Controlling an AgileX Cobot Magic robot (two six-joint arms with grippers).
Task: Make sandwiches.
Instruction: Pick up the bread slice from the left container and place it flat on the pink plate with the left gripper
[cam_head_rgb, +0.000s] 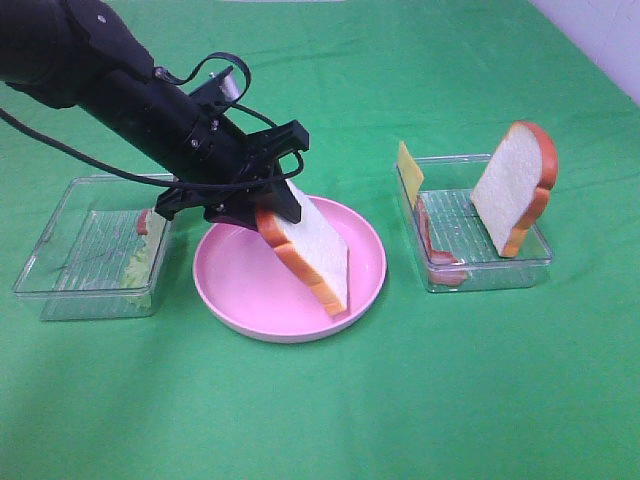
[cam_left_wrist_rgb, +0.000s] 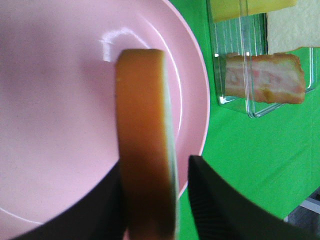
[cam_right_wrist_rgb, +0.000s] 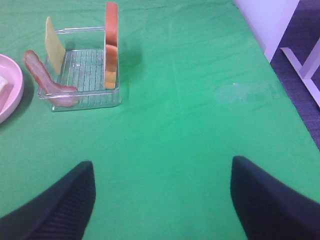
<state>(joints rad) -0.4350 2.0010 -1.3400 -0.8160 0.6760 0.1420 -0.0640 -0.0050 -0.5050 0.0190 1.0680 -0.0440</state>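
A white bread slice (cam_head_rgb: 315, 250) with an orange-brown crust leans tilted, its lower edge on the round pink plate (cam_head_rgb: 240, 285). My left gripper (cam_head_rgb: 272, 212) straddles the slice's top. In the left wrist view the slice (cam_left_wrist_rgb: 145, 140) stands edge-on over the plate (cam_left_wrist_rgb: 50, 100); a gap shows between it and one finger (cam_left_wrist_rgb: 215, 200), so the left gripper (cam_left_wrist_rgb: 152, 170) is open. A second bread slice (cam_head_rgb: 515, 185), yellow cheese (cam_head_rgb: 410, 170) and a bacon strip (cam_head_rgb: 435, 245) stand in the right tray (cam_head_rgb: 480, 272). My right gripper (cam_right_wrist_rgb: 162, 190) is open over bare cloth.
A clear left tray (cam_head_rgb: 60, 250) holds pale green lettuce (cam_head_rgb: 140, 270). The right wrist view shows the right tray (cam_right_wrist_rgb: 85, 100) with bread (cam_right_wrist_rgb: 111, 45), cheese (cam_right_wrist_rgb: 52, 42) and bacon (cam_right_wrist_rgb: 47, 80) beyond the open fingers. Green cloth covers the table; its edge lies on the right.
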